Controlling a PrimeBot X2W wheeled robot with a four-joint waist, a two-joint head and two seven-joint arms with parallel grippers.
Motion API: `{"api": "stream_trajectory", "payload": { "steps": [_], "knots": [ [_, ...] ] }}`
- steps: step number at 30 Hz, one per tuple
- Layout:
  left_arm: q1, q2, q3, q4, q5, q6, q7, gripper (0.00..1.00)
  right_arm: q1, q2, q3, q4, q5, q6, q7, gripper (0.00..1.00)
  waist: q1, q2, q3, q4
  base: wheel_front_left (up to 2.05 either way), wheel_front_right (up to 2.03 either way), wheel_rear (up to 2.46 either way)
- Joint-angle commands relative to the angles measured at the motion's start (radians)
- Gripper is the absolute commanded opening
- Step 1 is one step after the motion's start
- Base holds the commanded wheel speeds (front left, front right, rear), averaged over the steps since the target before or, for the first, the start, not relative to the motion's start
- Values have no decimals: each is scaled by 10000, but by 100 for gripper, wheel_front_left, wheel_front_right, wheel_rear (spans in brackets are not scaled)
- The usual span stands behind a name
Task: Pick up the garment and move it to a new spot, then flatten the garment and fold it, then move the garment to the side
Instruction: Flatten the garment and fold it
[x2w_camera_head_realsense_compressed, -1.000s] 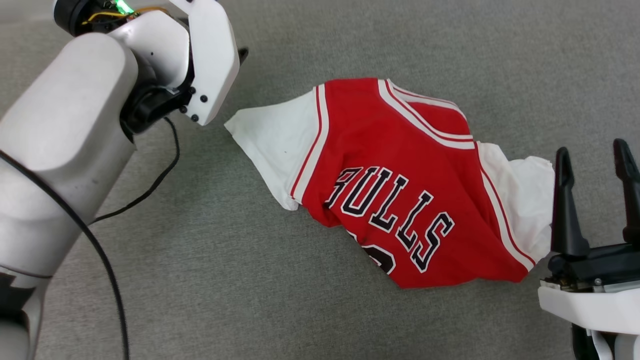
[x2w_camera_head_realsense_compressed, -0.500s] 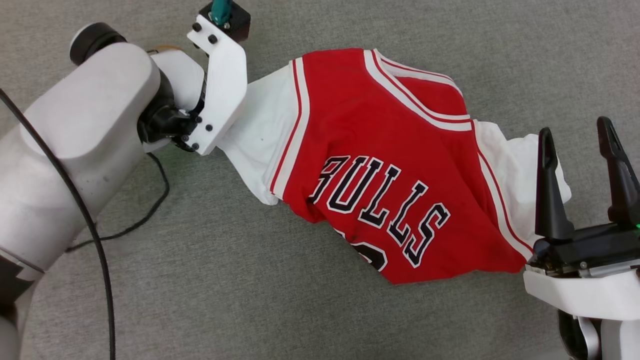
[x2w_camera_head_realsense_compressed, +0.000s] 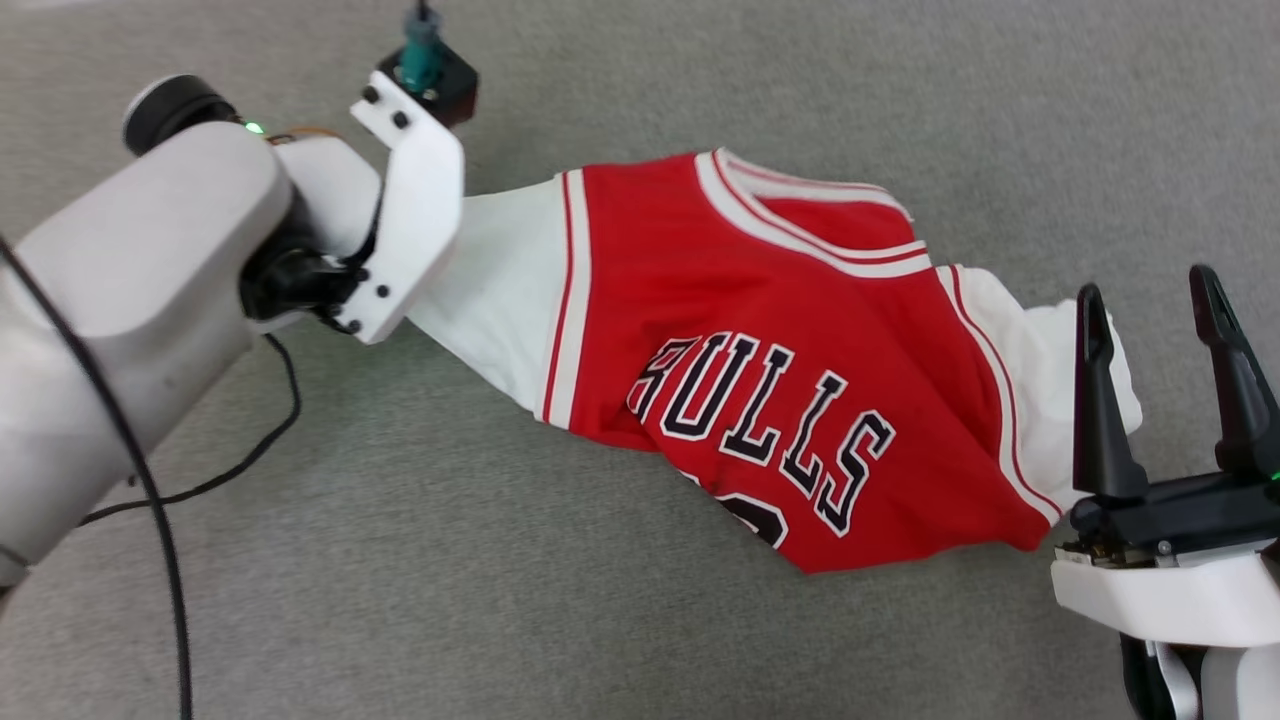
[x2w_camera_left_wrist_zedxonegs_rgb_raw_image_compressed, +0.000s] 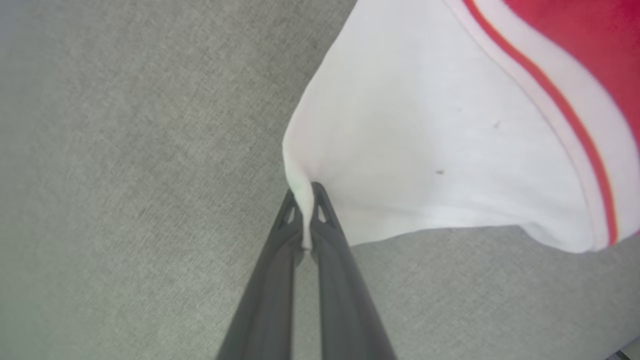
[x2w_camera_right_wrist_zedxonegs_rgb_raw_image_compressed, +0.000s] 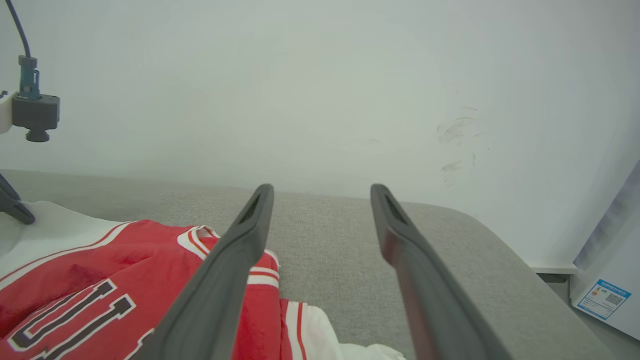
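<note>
Bright even light, soft shadows; slight blur + wide-angle warp, wrist views.

We have bare grey worktop open in front of the garment and beyond it. Our left arm and its black cable crowd the left side. The right hand stands at the right, and a white wall bounds the far edge.

The red garment lies rumpled on the grey counter, BULLS lettering up. One white sleeve stretches taut; the other is bunched.
</note>
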Motion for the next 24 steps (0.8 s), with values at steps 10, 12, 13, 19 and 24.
{"api": "stream_trajectory", "payload": {
  "steps": [10,12,13,19,24],
  "knots": [
    [765,1792,-148,-388,-867,0,-399,0,774,-61,-48,261,-25,-3,-22,100,-1,0,-1446,1267,0,0,0],
    [1027,2061,-138,-233,-943,50,-535,0,792,-81,-11,302,-31,-3,-21,100,-1,0,-1486,1306,0,0,0],
    [1164,2131,-104,-146,-988,113,-659,0,784,-98,21,317,-29,-3,-22,100,-1,0,-1482,1315,0,0,0],
    [1989,2311,66,575,-1199,606,-1576,0,596,-161,143,430,-35,-3,-22,100,-1,0,-1163,1072,0,0,0],
    [2501,2167,68,1243,-1230,730,-2102,0,472,-119,115,553,-31,-3,-22,100,-1,0,-886,841,0,0,0]
  ]
}}
